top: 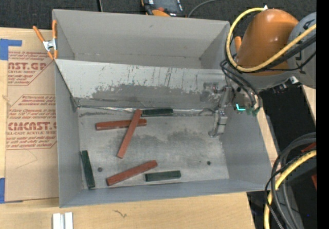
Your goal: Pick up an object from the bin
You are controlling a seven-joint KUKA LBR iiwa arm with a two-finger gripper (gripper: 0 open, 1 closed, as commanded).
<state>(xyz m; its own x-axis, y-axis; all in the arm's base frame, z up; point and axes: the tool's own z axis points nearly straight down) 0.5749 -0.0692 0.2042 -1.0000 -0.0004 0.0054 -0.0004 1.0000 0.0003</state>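
Grey metal bin (67, 120) on a pale wooden surface (154, 212), seen from above and a little to one side.

Camera view: reaching in from the view's right, an arm with an orange-covered wrist (267, 33). Below it the claw (219, 122), hanging over bare floor at the right end of the bin, close to the right wall. Apart or together: cannot tell. Touching none of the loose things.

Everything pickable well off toward the view's left. Nearest, by judgement: a dark green flat bar (157, 112) at the foot of the back wall, long axis running left to right, near end pointing toward the claw and roughly level with it. Further left, a level red-brown flat bar (110, 125) and, leaning across it on a diagonal, a second red-brown flat bar (128, 138). Toward the front wall, a third red-brown bar (131, 172), slightly tilted, and just beside its right end a shorter dark green bar (162, 175), also left to right. Against the left wall, another dark green bar (87, 169), running front to back.

Probably called for next: travel leftward along the back wall, then a grip across the nearest green bar's narrow width, not along its length.
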